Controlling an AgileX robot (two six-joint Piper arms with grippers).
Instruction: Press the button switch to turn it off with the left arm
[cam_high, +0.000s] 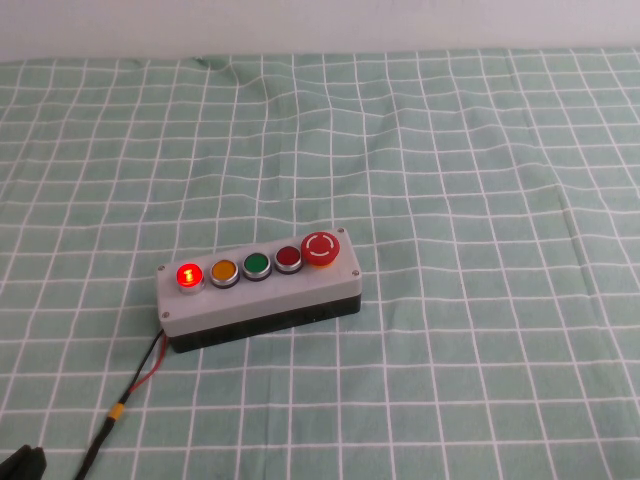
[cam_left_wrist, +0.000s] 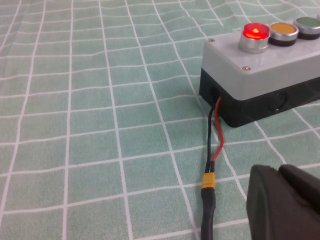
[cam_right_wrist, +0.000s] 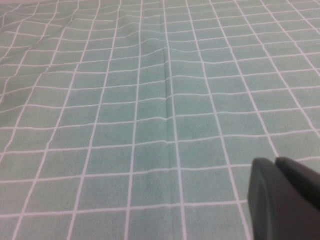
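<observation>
Item: grey five-button box (cam_high: 260, 295), your landmark, resting on the green checked cloth (cam_high: 450, 150) that covers the bench.

Button switch (cam_high: 187, 275): end position on the box top, at the end where the wire leaves. You can see it lit red with a pale mark, so it reads as not yet pressed. Next to it along the row: yellow button (cam_high: 223, 271), green button (cam_high: 256, 265), dark red button (cam_high: 288, 258), then the mushroom button (cam_high: 321, 249) at the far end.

Wire (cam_high: 140, 375): red-and-black pair leaving the box's end nearest the switch, joined by a yellow connector (cam_left_wrist: 208, 181) to a thicker black lead.

Left tool (cam_left_wrist: 285, 202): low and short of the box on the wire side, well apart from the switch; only a black edge shows, but it is shut.

Right tool (cam_right_wrist: 285, 200): over bare cloth, box not in its view; it is shut too.

Progress, as judged: nothing done. You have the whole approach to the switch, the press and the light going out left to do.
</observation>
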